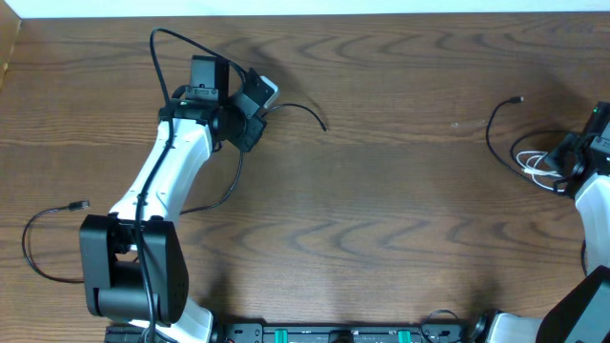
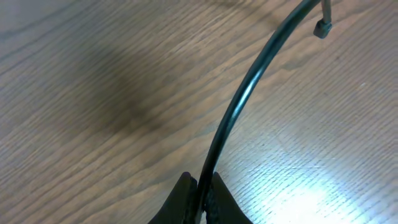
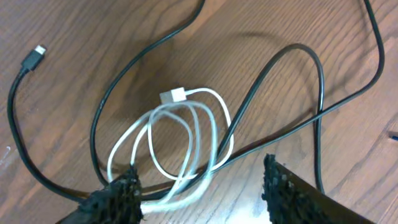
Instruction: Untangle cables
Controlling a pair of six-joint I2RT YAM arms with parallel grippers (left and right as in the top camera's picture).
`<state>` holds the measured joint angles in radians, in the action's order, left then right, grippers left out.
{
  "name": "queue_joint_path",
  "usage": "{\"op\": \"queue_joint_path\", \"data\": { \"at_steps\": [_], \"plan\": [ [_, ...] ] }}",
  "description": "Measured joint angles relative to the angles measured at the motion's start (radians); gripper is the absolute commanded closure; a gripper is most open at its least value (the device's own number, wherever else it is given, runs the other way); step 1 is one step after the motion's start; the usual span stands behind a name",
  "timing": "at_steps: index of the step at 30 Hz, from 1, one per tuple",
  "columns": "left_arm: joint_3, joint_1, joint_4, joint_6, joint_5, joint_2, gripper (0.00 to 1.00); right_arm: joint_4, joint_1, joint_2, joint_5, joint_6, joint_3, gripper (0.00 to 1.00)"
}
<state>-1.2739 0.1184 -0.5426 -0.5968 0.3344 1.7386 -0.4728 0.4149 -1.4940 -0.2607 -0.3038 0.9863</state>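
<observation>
My left gripper [image 2: 202,186] is shut on a thin black cable [image 2: 249,87] that curves away to a small end plug [image 2: 322,27]. From overhead, the left gripper [image 1: 259,105] is at the back left, and that black cable [image 1: 303,110] trails right while another stretch ends in a plug [image 1: 81,205] at the left. My right gripper [image 3: 200,168] is open well above the table. A white cable [image 3: 186,137] in small loops reaches in between its fingers, crossed by a second black cable [image 3: 273,68]. These lie at the far right beside the right gripper [image 1: 560,160].
A thicker black wire [image 1: 162,43] arcs off the left arm toward the back edge. The left arm's base [image 1: 129,272] stands at the front left. The right black cable's plug [image 1: 518,99] points to the right.
</observation>
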Motion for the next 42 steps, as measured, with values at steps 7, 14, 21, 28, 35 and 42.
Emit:
{"op": "queue_joint_path", "data": {
  "at_steps": [7, 14, 21, 28, 35, 42],
  "plan": [
    [0.000, 0.034, 0.000, 0.003, 0.005, 0.000, 0.92, -0.014, 0.000, 0.000, 0.048, 0.002, 0.000, 0.27],
    [0.001, 0.055, 0.036, 0.014, 0.050, 0.000, 0.92, -0.033, 0.000, 0.000, 0.257, 0.048, 0.000, 0.04],
    [0.008, 0.093, 0.332, 0.260, 0.196, 0.001, 0.92, -0.044, -0.013, 0.000, 0.658, 0.180, 0.000, 0.01],
    [0.010, 0.168, 0.666, 0.520, 0.239, 0.001, 0.92, -0.055, -0.163, 0.000, 0.802, 0.215, 0.000, 0.01],
    [0.013, 0.294, 0.970, 0.829, 0.257, 0.002, 0.93, -0.014, -0.395, 0.000, 0.818, 0.225, 0.000, 0.01],
    [0.013, 0.348, 1.124, 1.044, 0.262, 0.004, 0.93, 0.086, -0.549, 0.000, 0.834, 0.211, 0.000, 0.01]
  ]
}}
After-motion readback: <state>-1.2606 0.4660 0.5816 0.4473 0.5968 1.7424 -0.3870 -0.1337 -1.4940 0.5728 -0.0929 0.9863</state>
